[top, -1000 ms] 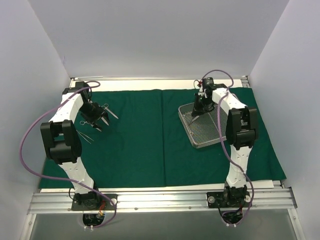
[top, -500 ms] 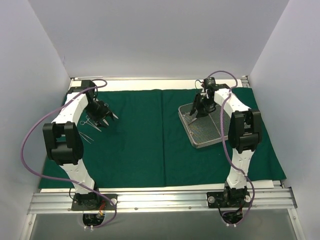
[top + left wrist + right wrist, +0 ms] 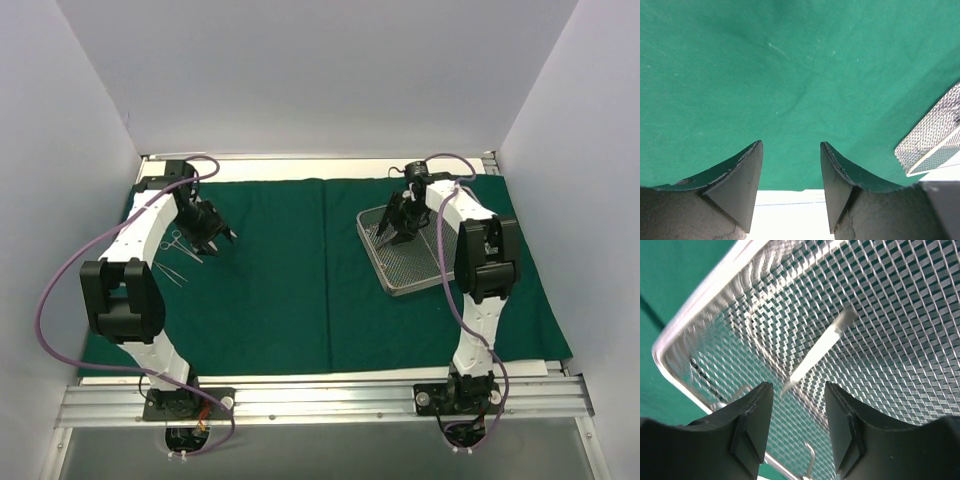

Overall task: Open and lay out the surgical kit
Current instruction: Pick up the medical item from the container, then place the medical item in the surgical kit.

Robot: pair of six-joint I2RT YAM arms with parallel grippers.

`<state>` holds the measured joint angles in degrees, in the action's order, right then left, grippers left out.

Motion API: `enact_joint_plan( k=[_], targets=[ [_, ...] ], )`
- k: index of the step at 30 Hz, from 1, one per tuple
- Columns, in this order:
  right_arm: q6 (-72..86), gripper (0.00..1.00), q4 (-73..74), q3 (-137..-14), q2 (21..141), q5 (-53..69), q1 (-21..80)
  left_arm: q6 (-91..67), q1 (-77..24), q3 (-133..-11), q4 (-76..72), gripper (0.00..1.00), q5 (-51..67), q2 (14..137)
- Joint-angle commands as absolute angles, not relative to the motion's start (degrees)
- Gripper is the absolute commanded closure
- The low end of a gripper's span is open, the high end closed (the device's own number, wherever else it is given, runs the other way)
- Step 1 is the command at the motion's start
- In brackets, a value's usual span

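Right gripper (image 3: 797,392) — jaws apart — just above loose tweezers (image 3: 822,347) in mesh tray (image 3: 900,315)

Bright even light, faint shadows, wire-mesh tray (image 3: 900,315) glinting, rim seemingly blurred.

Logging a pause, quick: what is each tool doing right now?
Left tool: open, empty, over the green drape.
Right tool: open, holding nothing; a thin steel instrument lies in the mesh tray by its fingertips.
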<state>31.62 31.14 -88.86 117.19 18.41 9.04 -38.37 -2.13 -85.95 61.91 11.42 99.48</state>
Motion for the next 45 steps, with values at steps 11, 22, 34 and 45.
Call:
enact_joint_plan(
  k=[11, 22, 34, 45],
  targets=[
    [33.66, 0.59, 39.37, -97.91, 124.45, 8.27, 13.27, -38.23, -3.69, -84.46, 61.17, 0.42, 13.27, 93.25],
    [32.87, 0.87, 41.22, -95.62, 123.31, 3.70, 13.80, -34.90, -5.89, -85.07, 62.49, 0.42, 12.66, 90.00],
    [19.95, 1.00, 39.99, -102.48, 115.16, 6.15, 9.76, -34.01, -9.76, -86.05, 53.80, 0.42, 24.05, 87.28],
    [20.21, 1.00, 22.18, -95.63, 103.36, 42.08, 23.08, -44.37, -9.93, -77.54, 32.19, 0.35, 43.32, 81.04]
  ],
)
